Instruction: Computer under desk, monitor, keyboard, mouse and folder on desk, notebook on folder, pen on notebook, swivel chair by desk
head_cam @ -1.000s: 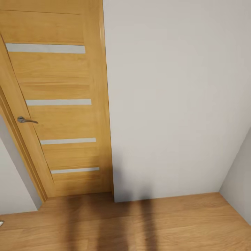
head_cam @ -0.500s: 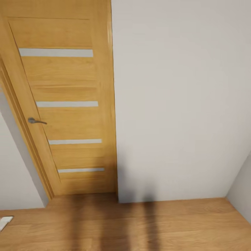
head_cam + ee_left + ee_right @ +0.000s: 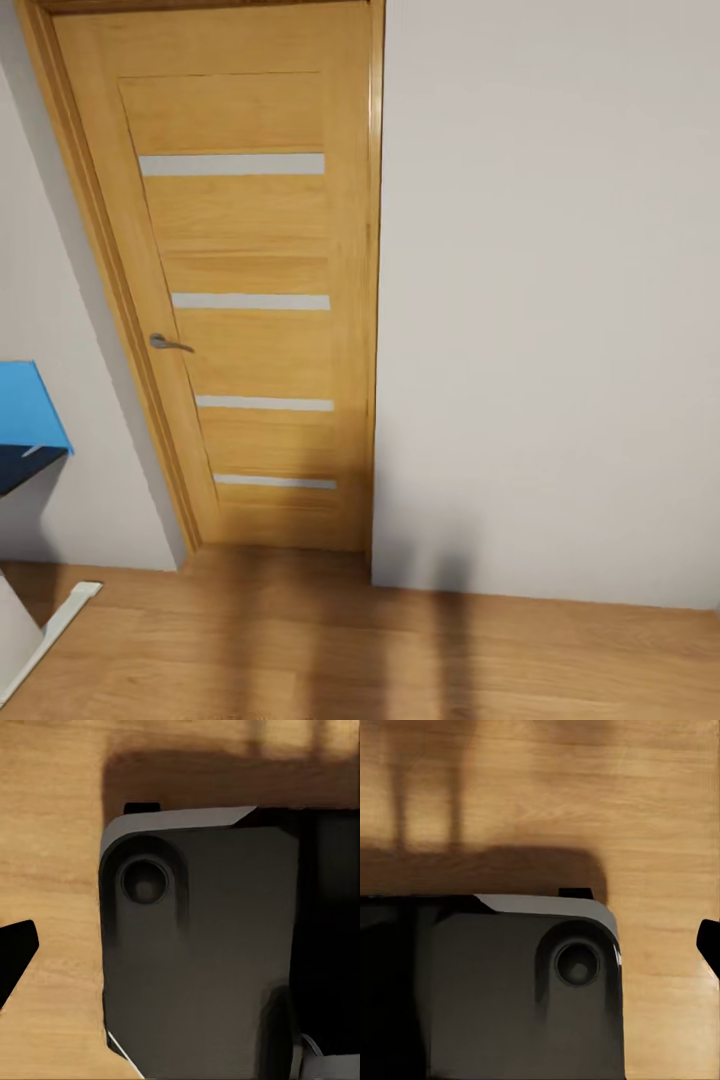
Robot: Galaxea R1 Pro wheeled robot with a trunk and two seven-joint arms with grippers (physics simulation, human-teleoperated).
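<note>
The head view faces a closed light-wood door point(image 3: 250, 300) with several frosted strips and a metal lever handle point(image 3: 168, 343), set in a pale grey wall point(image 3: 540, 300). At the far left edge a blue flat-cornered object point(image 3: 25, 405) juts in, with something dark under it; I cannot tell what it is. In the left wrist view one dark fingertip point(image 3: 15, 954) of my left gripper shows over the wood floor beside my dark grey base point(image 3: 202, 960). One dark fingertip point(image 3: 709, 945) of my right gripper shows in the right wrist view, beside the base point(image 3: 510, 990).
Wood floor point(image 3: 400, 650) runs along the foot of the wall, crossed by two long shadows. A white slanted piece point(image 3: 50, 625) pokes in at the lower left corner. The wall stands close ahead.
The whole head view has swung left, so the door now sits further right in the picture. The blue object and more of the white piece have come into view at the left.
</note>
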